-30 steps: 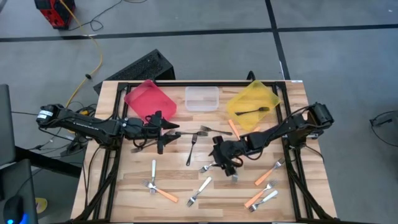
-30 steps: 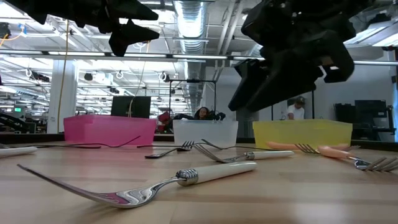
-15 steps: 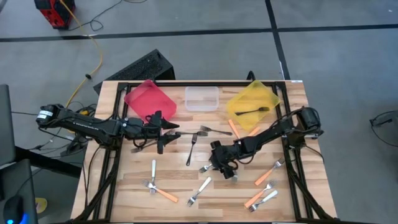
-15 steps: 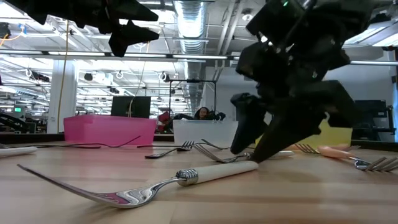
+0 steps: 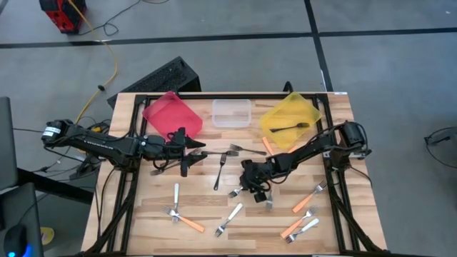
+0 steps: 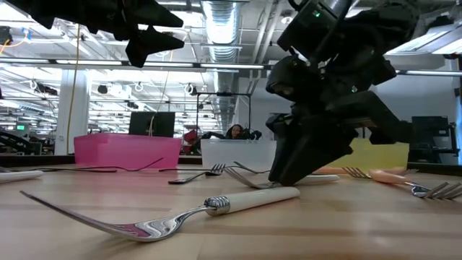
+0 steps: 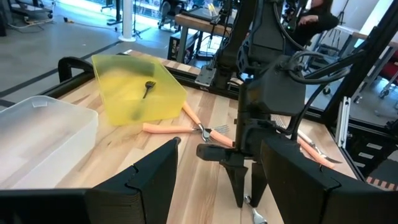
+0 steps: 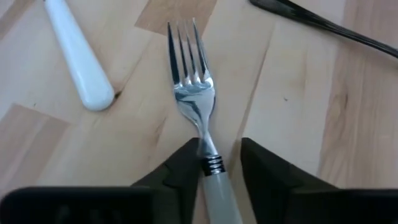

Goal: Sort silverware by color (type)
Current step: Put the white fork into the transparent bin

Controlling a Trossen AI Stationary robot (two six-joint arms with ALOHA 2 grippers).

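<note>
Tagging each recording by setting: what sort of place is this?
Probably a robotics lab or workshop: exposed ducts overhead, a bare concrete floor with a loose cable, and more workbenches behind the table.

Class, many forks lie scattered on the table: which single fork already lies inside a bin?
The dark fork in the yellow bin. Every other fork lies on the table; the red and clear bins hold none.

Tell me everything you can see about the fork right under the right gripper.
The fork has a shiny silver four-tined head, a ribbed metal collar and a pale, plastic-looking handle. It lies flat on the wooden table, tines pointing away from the right gripper, which is down over its neck.
</note>
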